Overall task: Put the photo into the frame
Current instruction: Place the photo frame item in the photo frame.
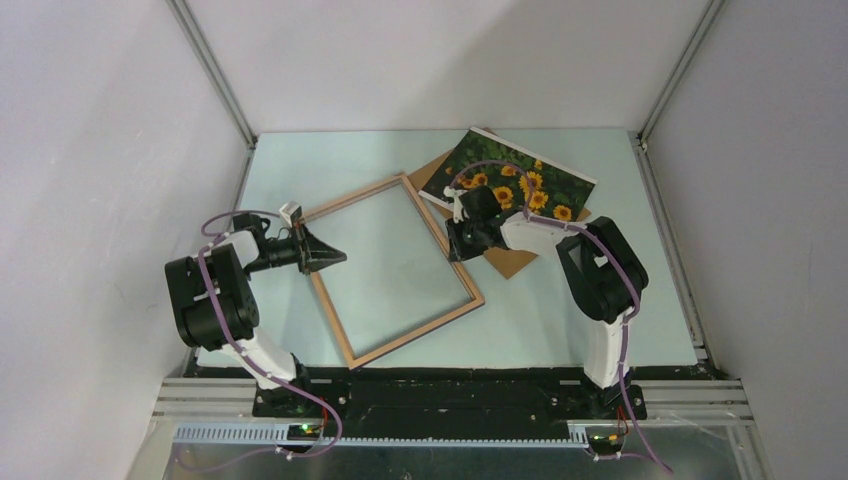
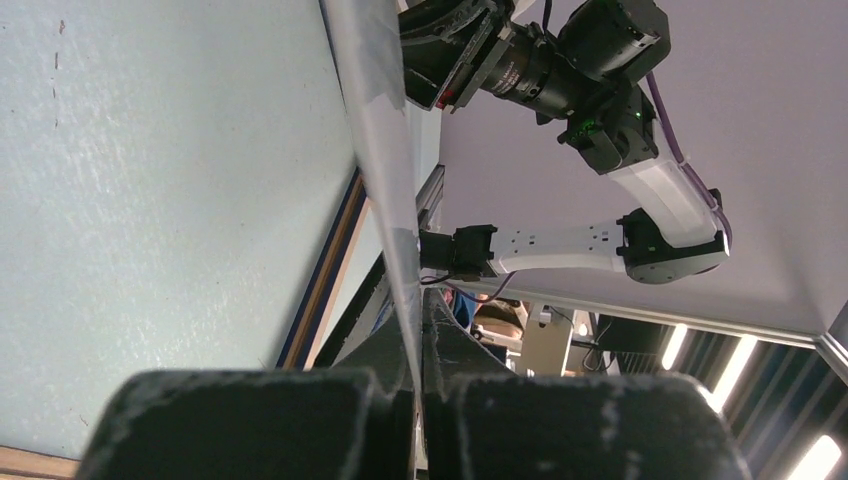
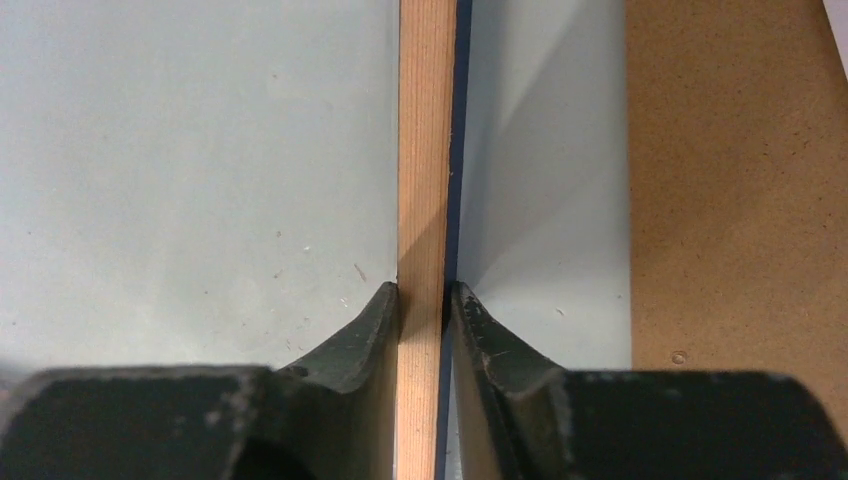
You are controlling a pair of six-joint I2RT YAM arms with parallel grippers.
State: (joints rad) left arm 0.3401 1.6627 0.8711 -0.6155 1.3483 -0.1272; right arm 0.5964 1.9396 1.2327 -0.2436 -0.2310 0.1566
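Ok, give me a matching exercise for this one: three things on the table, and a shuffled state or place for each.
Things:
1. photo
2. frame
3. backing board

States:
A. brown, partly covered by another thing
B. gripped on one rail
C. face up, lying on another thing

Pairs: 1-C, 2-B, 3-A

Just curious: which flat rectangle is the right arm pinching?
The light-wood rectangular frame: its rail sits between the right fingers, unlike the sunflower print or brown board.
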